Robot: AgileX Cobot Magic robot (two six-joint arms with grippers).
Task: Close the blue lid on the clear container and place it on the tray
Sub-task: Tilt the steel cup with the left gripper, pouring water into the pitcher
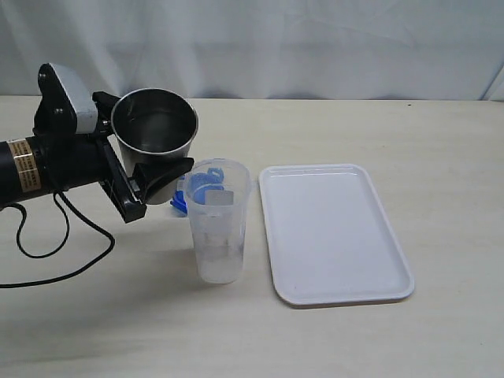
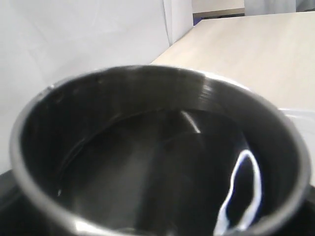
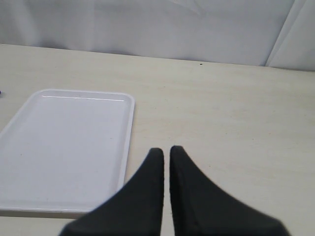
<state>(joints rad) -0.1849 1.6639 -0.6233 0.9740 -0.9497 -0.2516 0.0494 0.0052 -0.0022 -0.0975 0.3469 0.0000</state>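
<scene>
The clear container (image 1: 219, 236) stands upright and uncovered on the table, just left of the white tray (image 1: 331, 236). The blue lid (image 1: 179, 205) lies on the table behind the container. It shows partly beside the container and partly through its wall. My left gripper (image 1: 153, 177) is shut on a steel cup (image 1: 155, 130), holding it in the air up and to the left of the container. The cup (image 2: 157, 147) fills the left wrist view and hides the fingers there. My right gripper (image 3: 166, 151) is shut with nothing in it, raised over the table and well away from the tray (image 3: 64, 147).
The left arm's black cable (image 1: 47, 252) loops over the table at the left. A pale curtain (image 1: 315, 47) closes off the back of the table.
</scene>
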